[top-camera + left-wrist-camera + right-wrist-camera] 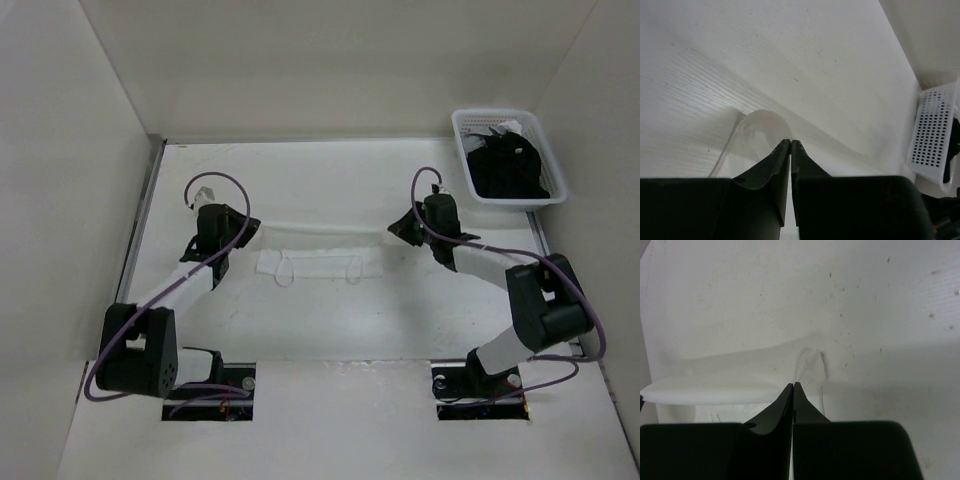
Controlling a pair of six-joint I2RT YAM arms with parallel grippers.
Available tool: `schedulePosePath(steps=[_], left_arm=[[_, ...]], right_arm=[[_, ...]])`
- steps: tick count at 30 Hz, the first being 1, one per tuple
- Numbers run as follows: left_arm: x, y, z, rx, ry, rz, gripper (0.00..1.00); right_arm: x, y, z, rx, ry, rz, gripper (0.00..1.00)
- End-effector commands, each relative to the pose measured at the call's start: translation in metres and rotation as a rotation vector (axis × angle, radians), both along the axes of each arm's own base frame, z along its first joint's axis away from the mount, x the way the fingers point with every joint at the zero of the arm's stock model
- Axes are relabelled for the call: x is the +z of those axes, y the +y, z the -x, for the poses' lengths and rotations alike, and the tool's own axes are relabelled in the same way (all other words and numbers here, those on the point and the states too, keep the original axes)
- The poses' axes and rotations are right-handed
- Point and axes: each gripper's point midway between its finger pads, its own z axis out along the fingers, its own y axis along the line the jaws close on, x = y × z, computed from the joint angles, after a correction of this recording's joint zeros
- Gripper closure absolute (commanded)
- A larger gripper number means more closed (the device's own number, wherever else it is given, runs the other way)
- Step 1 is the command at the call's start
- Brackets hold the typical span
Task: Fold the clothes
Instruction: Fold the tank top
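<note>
- Now the left gripper is pinching one end of the white garment, its jaws pressing together on a fold of fabric.
- The right gripper is clamping the other end, with cloth bunching at its tips.
- The garment is stretching across the middle of the table between both arms, with loop straps lying along its near edge.
- A white mesh basket is sitting at the far right corner, holding black garments.

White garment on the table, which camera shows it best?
Top external: the whole white garment shows, loop straps included, held between the left gripper and right gripper. Each wrist view shows only a patch of fabric at its shut fingertips.
</note>
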Motion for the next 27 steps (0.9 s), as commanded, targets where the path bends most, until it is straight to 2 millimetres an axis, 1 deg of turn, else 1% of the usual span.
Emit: schedulePosePath(steps=[1, 3, 5, 10, 13, 18, 21, 25, 27], left_arm=[[0.032, 0.0, 0.008, -0.02, -0.103, 0.007, 0.97], [0.029, -0.003, 0.02, -0.036, -0.095, 0.002, 0.97], [0.023, -0.004, 0.034, -0.053, -0.086, 0.0, 0.97], [0.004, -0.001, 0.068, -0.067, -0.039, -0.002, 0.97], [-0.005, 0.001, 0.088, -0.069, -0.02, -0.002, 0.97], [-0.014, 0.007, 0.109, -0.06, -0.002, -0.005, 0.97], [-0.023, 0.007, 0.119, -0.066, 0.009, -0.006, 0.97], [-0.051, 0.015, 0.133, -0.043, 0.091, -0.024, 0.94], [-0.061, 0.019, 0.137, -0.03, 0.12, -0.029, 0.9]], right_arm=[[0.031, 0.004, 0.009, 0.004, -0.109, -0.029, 0.99], [0.03, 0.007, 0.025, 0.02, -0.109, -0.026, 0.99], [0.025, 0.01, 0.042, 0.038, -0.099, -0.013, 0.98], [-0.009, 0.019, 0.085, 0.085, -0.027, 0.034, 0.98], [-0.02, 0.018, 0.104, 0.076, -0.009, 0.049, 0.98], [-0.027, 0.016, 0.123, 0.071, 0.012, 0.072, 0.98], [-0.033, 0.018, 0.132, 0.075, 0.028, 0.077, 0.98], [-0.05, 0.019, 0.138, 0.082, 0.078, 0.097, 0.97], [-0.05, 0.019, 0.139, 0.083, 0.08, 0.098, 0.95]])
